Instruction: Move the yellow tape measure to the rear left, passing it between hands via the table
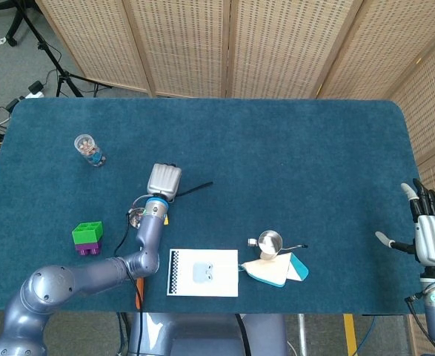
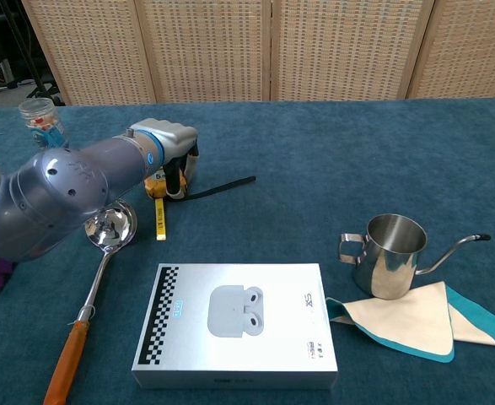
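Wicker screens back a blue-carpeted desk (image 1: 291,148). The left hand (image 2: 169,143) grips the yellow tape measure (image 2: 156,183) at mid-left, its tape tongue and black strap trailing on the cloth beside a ladle (image 2: 104,240). The right hand (image 1: 429,236) hovers at the desk's right edge, fingers spread, holding nothing.

Yellow tape measure (image 2: 156,184), mostly hidden under the left hand (image 2: 169,145) gripping it. A short yellow blade hangs out toward the desk (image 2: 331,160); black strap trails right.

tape measure (image 2: 155,182) — yellow | table (image 1: 291,156) — teal | box (image 2: 234,325) — white, checkered edge
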`<state>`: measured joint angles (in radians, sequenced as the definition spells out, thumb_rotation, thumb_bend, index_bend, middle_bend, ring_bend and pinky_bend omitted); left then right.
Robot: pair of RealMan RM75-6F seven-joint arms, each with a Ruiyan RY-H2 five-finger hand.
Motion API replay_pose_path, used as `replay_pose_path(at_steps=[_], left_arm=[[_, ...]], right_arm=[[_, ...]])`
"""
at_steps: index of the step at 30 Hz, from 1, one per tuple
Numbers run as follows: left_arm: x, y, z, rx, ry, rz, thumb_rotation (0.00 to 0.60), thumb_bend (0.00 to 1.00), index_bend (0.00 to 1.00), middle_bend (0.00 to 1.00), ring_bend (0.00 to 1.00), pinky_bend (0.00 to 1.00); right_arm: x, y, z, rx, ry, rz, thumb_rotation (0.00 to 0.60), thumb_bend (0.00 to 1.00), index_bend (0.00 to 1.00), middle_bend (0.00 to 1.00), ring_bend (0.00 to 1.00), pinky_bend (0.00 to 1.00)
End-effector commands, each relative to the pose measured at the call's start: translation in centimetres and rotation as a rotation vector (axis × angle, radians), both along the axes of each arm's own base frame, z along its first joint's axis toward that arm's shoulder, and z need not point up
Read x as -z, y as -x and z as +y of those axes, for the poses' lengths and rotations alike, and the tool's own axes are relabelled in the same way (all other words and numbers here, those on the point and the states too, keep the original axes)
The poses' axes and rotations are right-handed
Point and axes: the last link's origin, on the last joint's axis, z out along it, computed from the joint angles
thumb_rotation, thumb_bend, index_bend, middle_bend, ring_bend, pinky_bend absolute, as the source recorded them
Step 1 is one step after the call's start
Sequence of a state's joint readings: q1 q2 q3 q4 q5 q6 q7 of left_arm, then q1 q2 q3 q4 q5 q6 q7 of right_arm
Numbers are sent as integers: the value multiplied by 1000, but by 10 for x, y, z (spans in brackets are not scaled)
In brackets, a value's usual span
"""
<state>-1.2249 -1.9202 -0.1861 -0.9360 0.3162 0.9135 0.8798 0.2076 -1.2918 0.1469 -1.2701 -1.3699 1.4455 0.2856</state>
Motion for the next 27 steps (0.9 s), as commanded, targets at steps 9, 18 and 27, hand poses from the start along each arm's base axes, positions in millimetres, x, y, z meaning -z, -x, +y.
replay_pose_path(at_steps=[9, 18, 27], left_arm=[[-6, -1, 5, 22, -42, -17, 600, 376, 819, 469, 517, 518], [-31, -6, 20, 46, -100, -28, 600, 381, 821, 470, 517, 518], [-68, 2, 41, 72, -161, -18, 600, 383, 821, 470, 517, 518]], right_arm=[[1, 0, 0, 3, 0, 1, 600, 105, 78, 0, 0, 0], [0, 0, -1, 3, 1, 1, 600, 105, 78, 0, 0, 0], [0, 1, 0, 7, 1, 0, 600, 105, 78, 0, 0, 0]])
